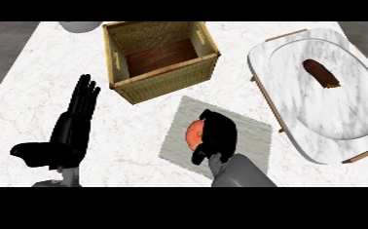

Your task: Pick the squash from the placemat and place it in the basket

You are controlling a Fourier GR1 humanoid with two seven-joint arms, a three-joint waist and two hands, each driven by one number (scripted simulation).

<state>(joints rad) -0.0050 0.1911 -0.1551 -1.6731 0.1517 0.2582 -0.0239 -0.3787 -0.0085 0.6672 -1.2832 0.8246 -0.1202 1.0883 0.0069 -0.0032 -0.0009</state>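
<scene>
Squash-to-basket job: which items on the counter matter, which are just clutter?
Job:
- squash, orange, on the placemat
- right hand, fingers curled over the squash
- basket, open top

Bystanders:
- marble tray at right, with a dark brown item on it
- grey object at the top edge
- left hand, open, resting at left

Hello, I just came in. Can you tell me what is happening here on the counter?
The robot's right hand is curled over an orange, rounded squash that lies on a grey cloth placemat. The square woven basket behind it holds nothing yet. The left hand rests open at the left, fingers up. On the right, a dark brown oblong item sits on a marble tray.
</scene>
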